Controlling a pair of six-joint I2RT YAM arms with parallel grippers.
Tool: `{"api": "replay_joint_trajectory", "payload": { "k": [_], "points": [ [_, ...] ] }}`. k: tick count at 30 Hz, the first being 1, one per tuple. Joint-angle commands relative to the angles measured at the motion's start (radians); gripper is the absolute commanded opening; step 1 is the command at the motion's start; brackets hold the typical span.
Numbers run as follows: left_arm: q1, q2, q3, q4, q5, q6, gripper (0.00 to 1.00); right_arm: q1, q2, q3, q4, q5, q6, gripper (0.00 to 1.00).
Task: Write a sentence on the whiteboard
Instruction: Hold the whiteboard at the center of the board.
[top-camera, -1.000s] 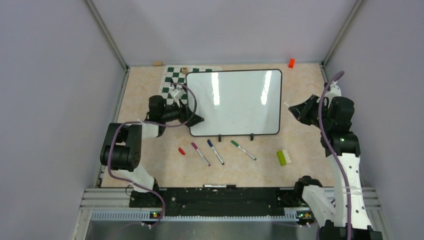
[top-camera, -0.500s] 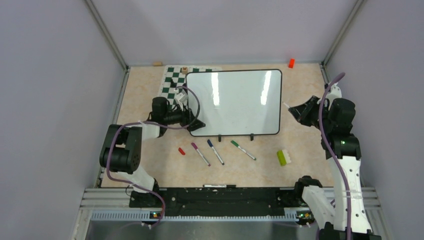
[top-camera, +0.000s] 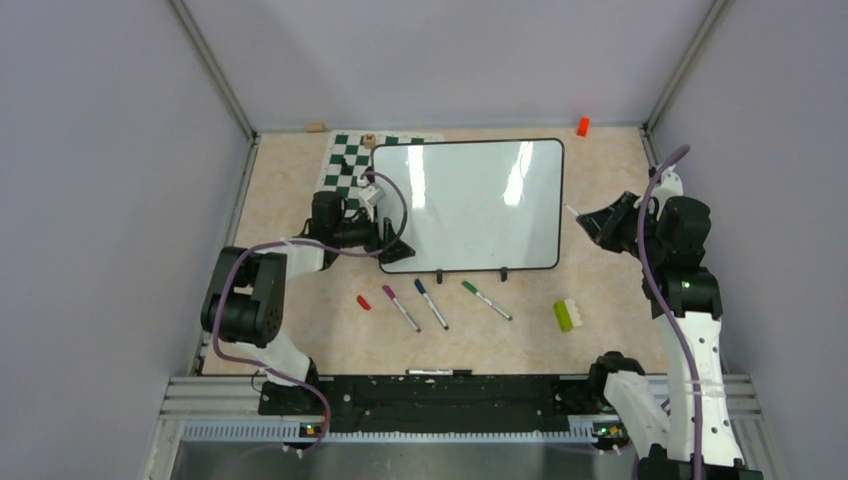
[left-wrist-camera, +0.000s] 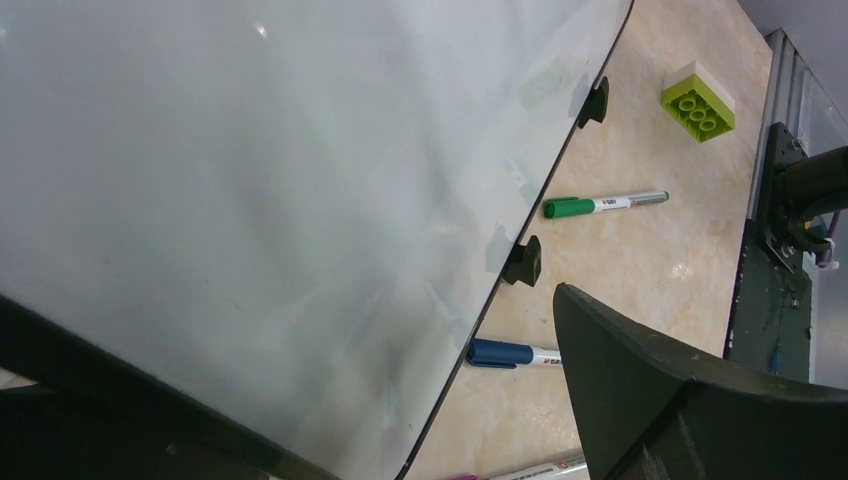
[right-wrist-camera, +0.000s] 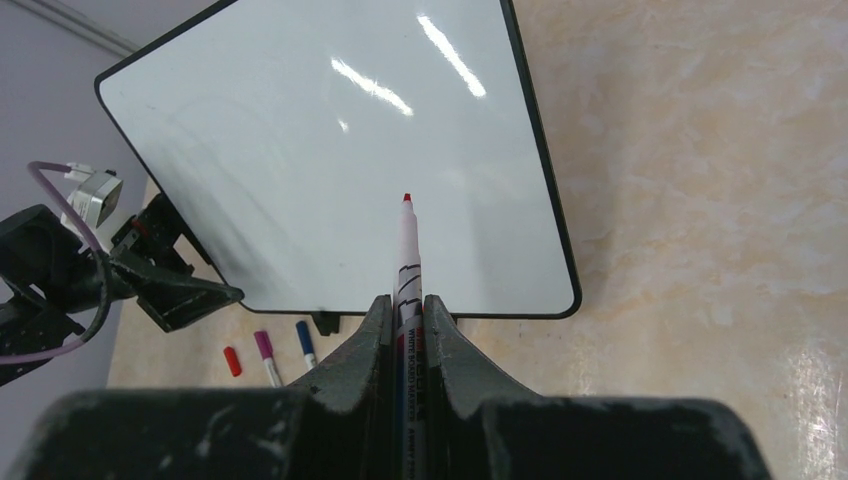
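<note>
Clamping a red-tipped marker (right-wrist-camera: 407, 240), the right end effector (right-wrist-camera: 406, 300) faces the whiteboard (right-wrist-camera: 330, 170); left end effector (top-camera: 395, 248) gapes beside it

Open strip of table (top-camera: 610, 165) between the right edge of the whiteboard (top-camera: 467, 205) and the right pincer (top-camera: 592, 222), narrowed by the red marker (right-wrist-camera: 408, 250) clamped there and pointing boardward; near-left corner straddled by the left pincer (top-camera: 393, 248), jaws wide; near side barred by purple marker (top-camera: 401, 308), blue marker (top-camera: 431, 303), green marker (top-camera: 486, 300), red cap (top-camera: 363, 302), green brick (top-camera: 567, 315); chessboard mat (top-camera: 345, 165) at far-left edge.
</note>
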Motion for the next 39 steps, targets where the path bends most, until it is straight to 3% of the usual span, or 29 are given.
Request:
{"api": "replay_joint_trajectory", "payload": {
  "k": [1,16,20,27,31,39],
  "points": [
    [-0.029,0.028,0.068,-0.046,0.002,0.053,0.93,0.003,-0.011,-0.003,0.008,-0.021,-0.01,0.0],
    [-0.076,0.033,0.095,-0.104,-0.024,0.113,0.93,0.003,-0.026,0.023,-0.027,-0.012,-0.013,0.0],
    [-0.047,0.012,0.054,-0.029,-0.005,0.061,0.9,0.003,-0.031,0.028,-0.046,0.028,-0.017,0.0],
    [0.118,-0.023,-0.105,0.408,0.101,-0.239,0.84,0.003,-0.012,0.082,-0.093,0.16,-0.03,0.0],
    [0.127,-0.057,-0.101,0.324,0.066,-0.172,0.84,0.003,-0.015,0.089,-0.09,0.157,-0.026,0.0],
    [0.129,-0.077,-0.128,0.375,0.08,-0.173,0.85,0.003,-0.081,0.046,-0.079,0.138,-0.025,0.0]
  ]
}}
